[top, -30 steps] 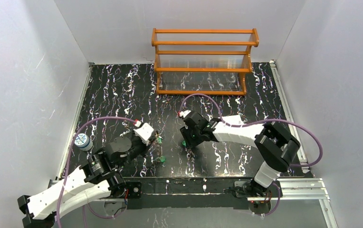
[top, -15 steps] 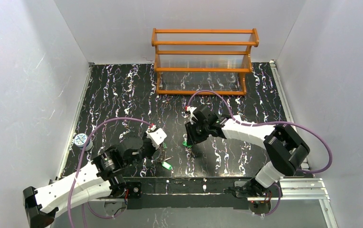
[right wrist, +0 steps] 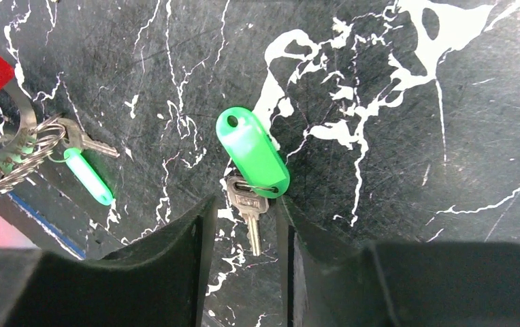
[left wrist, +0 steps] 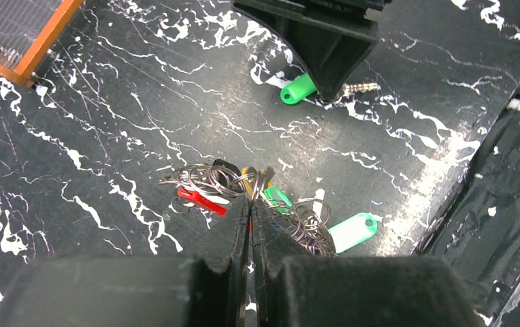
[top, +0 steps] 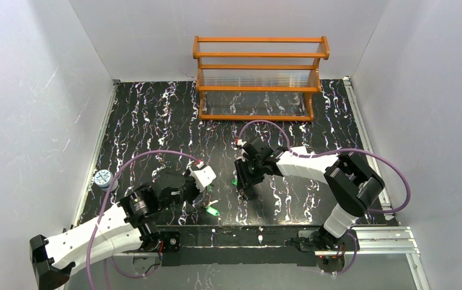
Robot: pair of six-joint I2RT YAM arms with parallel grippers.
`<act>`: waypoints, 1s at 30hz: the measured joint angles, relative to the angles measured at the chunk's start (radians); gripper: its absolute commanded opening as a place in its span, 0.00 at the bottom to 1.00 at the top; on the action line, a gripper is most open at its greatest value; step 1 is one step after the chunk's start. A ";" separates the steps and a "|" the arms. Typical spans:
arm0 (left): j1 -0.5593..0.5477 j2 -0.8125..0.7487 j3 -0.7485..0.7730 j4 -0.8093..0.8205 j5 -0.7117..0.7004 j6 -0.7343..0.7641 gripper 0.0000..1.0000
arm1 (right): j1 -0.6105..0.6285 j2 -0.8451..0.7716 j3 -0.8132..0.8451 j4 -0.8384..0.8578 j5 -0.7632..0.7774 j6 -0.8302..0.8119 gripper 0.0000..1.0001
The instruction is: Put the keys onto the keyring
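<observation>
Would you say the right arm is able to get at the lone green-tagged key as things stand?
Probably yes: the right gripper stands open over the lone green-tagged key, its blade between the fingers, nothing covering it.

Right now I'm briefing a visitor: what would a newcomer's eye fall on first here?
The orange wooden rack at the far edge of the black, white-veined table stands out. Nearer, the right end effector straddles a green-tagged key, open, while the left end effector is closed at a tangle of metal rings and coloured tags.
</observation>
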 measured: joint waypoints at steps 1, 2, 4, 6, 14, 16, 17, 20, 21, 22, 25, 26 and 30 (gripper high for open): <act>0.000 0.004 0.002 -0.003 0.003 0.004 0.00 | 0.001 0.000 0.000 0.000 0.006 0.002 0.42; 0.000 0.009 0.002 -0.007 0.008 0.009 0.00 | 0.002 0.001 0.000 0.001 0.012 0.003 0.41; 0.000 0.020 0.003 -0.015 0.024 0.017 0.00 | 0.005 0.002 0.000 0.001 0.027 0.005 0.38; 0.000 0.034 0.004 -0.022 0.039 0.024 0.00 | 0.006 0.007 0.006 0.000 0.036 0.003 0.36; 0.000 0.053 0.004 -0.032 0.070 0.038 0.00 | 0.023 0.055 0.062 0.001 0.063 -0.022 0.39; 0.000 0.047 0.004 -0.032 0.070 0.040 0.00 | 0.032 0.060 0.072 0.001 0.069 -0.034 0.39; 0.000 0.045 0.004 -0.032 0.070 0.042 0.00 | 0.037 0.061 0.074 0.001 0.076 -0.041 0.39; 0.000 0.041 0.004 -0.032 0.070 0.042 0.00 | 0.054 0.065 0.085 -0.010 0.098 -0.061 0.40; 0.000 0.041 0.004 -0.032 0.070 0.042 0.00 | 0.060 0.066 0.087 -0.015 0.107 -0.066 0.40; 0.000 0.041 0.004 -0.032 0.070 0.042 0.00 | 0.066 0.066 0.091 -0.020 0.121 -0.070 0.40; 0.000 0.041 0.004 -0.032 0.070 0.042 0.00 | 0.094 0.066 0.100 -0.032 0.175 -0.087 0.36; 0.000 0.042 0.004 -0.032 0.070 0.042 0.00 | 0.105 0.066 0.101 -0.037 0.195 -0.093 0.34; 0.000 0.044 0.004 -0.032 0.070 0.042 0.00 | 0.130 0.066 0.105 -0.048 0.267 -0.115 0.22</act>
